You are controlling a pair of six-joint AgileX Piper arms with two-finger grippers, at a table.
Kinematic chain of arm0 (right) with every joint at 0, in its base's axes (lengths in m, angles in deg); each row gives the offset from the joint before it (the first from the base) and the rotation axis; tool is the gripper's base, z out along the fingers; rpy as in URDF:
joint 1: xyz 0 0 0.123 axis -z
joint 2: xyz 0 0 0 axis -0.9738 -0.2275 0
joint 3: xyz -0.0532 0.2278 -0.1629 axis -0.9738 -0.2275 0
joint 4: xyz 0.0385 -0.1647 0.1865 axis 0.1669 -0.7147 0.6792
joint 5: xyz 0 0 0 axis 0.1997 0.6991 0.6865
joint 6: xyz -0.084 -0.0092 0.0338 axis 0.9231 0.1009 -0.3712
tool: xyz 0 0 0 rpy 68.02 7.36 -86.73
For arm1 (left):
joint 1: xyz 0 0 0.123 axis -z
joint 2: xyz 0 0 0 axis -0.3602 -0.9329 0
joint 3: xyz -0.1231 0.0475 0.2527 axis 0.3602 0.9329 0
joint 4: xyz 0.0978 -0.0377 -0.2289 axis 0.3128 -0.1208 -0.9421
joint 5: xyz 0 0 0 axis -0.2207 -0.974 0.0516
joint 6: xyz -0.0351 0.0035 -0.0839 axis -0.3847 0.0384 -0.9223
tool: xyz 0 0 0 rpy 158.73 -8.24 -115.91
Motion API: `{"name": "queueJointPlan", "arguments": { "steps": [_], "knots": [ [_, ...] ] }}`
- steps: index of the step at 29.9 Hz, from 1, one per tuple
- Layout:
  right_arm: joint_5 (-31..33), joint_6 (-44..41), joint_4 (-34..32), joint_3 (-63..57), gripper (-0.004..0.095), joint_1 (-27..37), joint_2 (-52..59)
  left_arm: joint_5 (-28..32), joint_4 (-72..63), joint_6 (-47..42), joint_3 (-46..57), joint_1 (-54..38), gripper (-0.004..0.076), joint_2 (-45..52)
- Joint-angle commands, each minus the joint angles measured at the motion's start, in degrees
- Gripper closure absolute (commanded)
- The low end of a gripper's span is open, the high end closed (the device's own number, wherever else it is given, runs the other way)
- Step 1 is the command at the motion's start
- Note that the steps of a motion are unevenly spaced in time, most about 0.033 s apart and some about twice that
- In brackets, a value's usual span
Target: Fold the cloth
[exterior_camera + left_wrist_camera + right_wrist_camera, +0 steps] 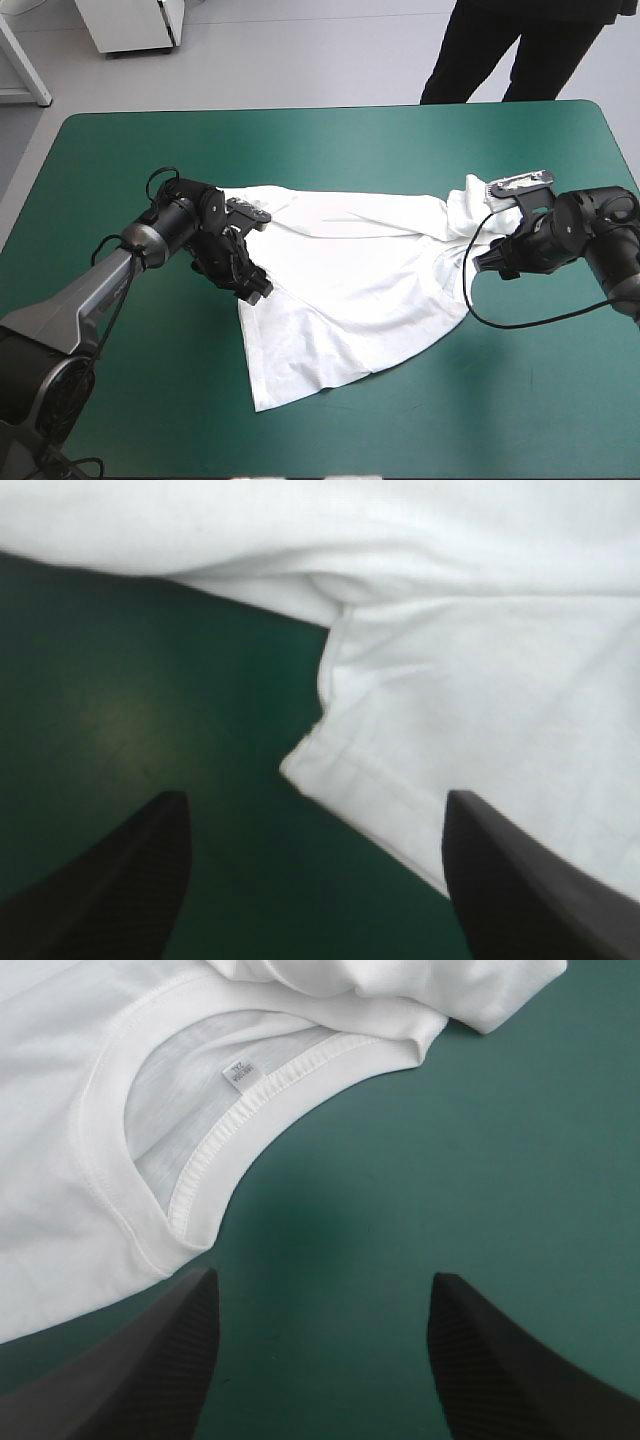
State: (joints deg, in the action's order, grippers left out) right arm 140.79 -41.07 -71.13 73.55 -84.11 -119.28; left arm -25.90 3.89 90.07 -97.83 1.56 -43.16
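The white T-shirt (350, 290) lies spread loosely across the middle of the teal-green table, wrinkled, with a lower corner pointing toward the near edge. My left gripper (240, 270) rests at the shirt's left side, open; in the left wrist view a hemmed corner of the T-shirt (480, 730) lies just ahead, between the black fingers (110, 890). My right gripper (487, 262) sits at the shirt's right end, open. The right wrist view shows the collar (200, 1160) with its label just ahead of my right gripper (320, 1360), and a bunched sleeve beyond it.
Bare teal-green cover (520, 400) surrounds the shirt on all sides, wide at the near right and along the far edge.
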Motion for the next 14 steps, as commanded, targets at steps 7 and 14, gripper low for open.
{"name": "queueJointPlan", "arguments": {
  "steps": [7, 14],
  "knots": [
    [-2.6, -0.3, -1.3, 1.5, 0.0340, 0.0, -0.9, 3.9, -4.1, 1.5, -1.0, 0.7, 0.0209, -2.5],
    [-3.5, -2.0, -4.3, 1.5, 0.0341, 0.0, -1.1, 4.2, -4.8, 1.7, 0.1, 0.7, 0.0330, -4.0]
  ]
}}
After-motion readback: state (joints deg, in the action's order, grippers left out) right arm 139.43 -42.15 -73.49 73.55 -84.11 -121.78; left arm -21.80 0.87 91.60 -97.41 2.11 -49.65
